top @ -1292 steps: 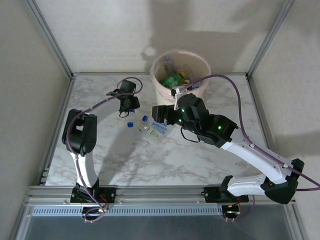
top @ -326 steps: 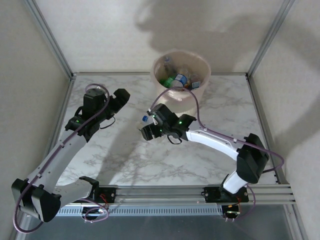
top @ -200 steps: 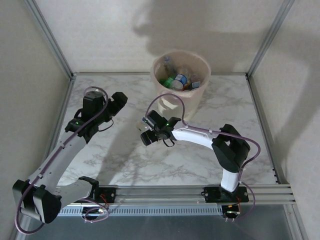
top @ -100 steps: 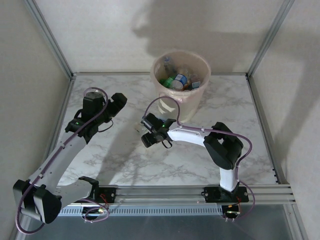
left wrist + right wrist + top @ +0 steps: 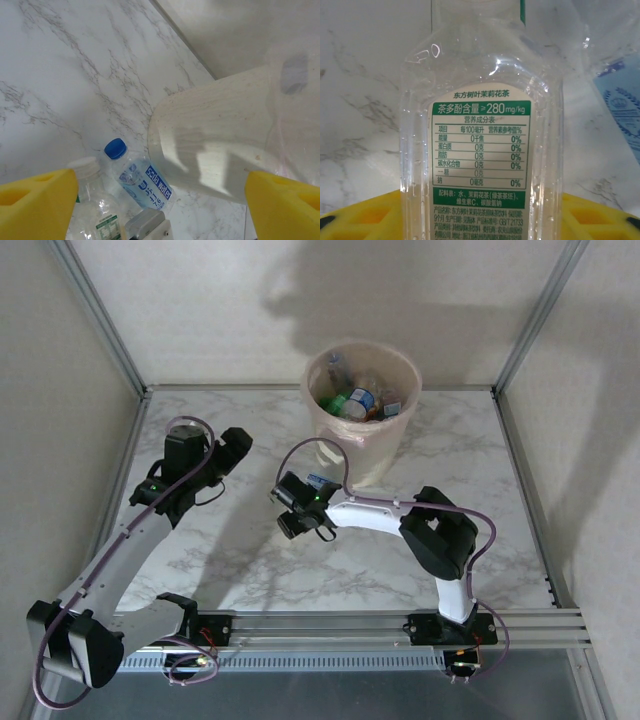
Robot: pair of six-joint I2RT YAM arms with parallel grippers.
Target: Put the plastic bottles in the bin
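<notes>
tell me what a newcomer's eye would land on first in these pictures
The pale bin at the far edge of the table, holding a pile of bottles, stands out first in the top view. Up close, a clear bottle with a green-and-white label sits between the right arm's yellow jaws on the marble. A blue-capped bottle lies beside it at the bin's foot.

Overhead looks down; wrist views low, sharing clear bottle (image 5: 480,125).
</notes>
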